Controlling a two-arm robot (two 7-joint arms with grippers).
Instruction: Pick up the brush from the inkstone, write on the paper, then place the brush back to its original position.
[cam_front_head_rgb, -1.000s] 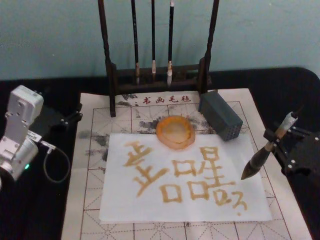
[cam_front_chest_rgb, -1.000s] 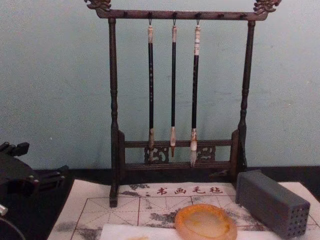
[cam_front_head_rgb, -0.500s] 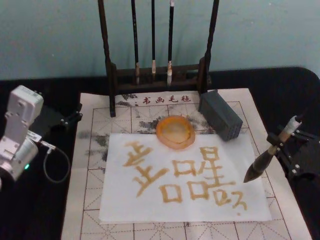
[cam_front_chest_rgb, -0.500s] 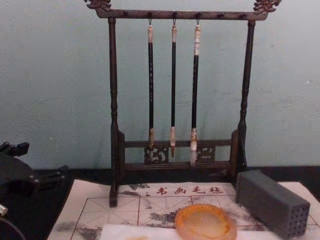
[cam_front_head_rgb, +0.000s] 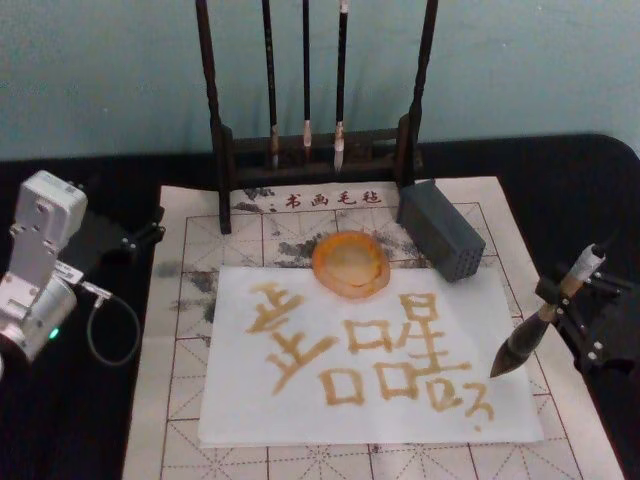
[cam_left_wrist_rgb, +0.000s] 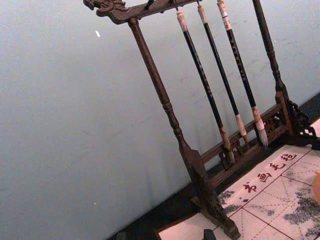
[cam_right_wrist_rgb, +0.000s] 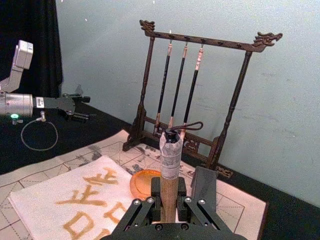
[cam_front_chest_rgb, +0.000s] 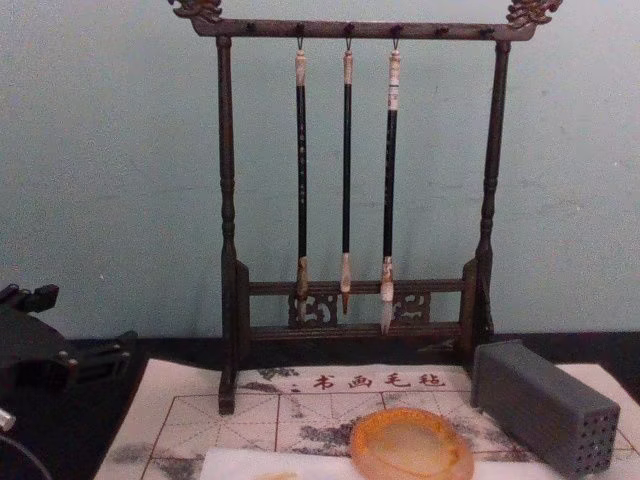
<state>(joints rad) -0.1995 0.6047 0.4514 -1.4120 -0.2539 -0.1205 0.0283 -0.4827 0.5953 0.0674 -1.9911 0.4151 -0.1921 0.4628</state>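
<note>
- Since a second ago the brush and the right jaws pinching its handle have slid toward the surface's right edge, tip slanting over the paper's right side.
- Over by the left edge the left jaws sit spread and idle; no hazard there.
- Carried back low, the tip could drag across the written strokes and smear them.
- Mid-surface toward the far edge lies the dish; a heavy landing might shove it.
- Just right of it stands the grey block; a straight path back could clip it.
</note>
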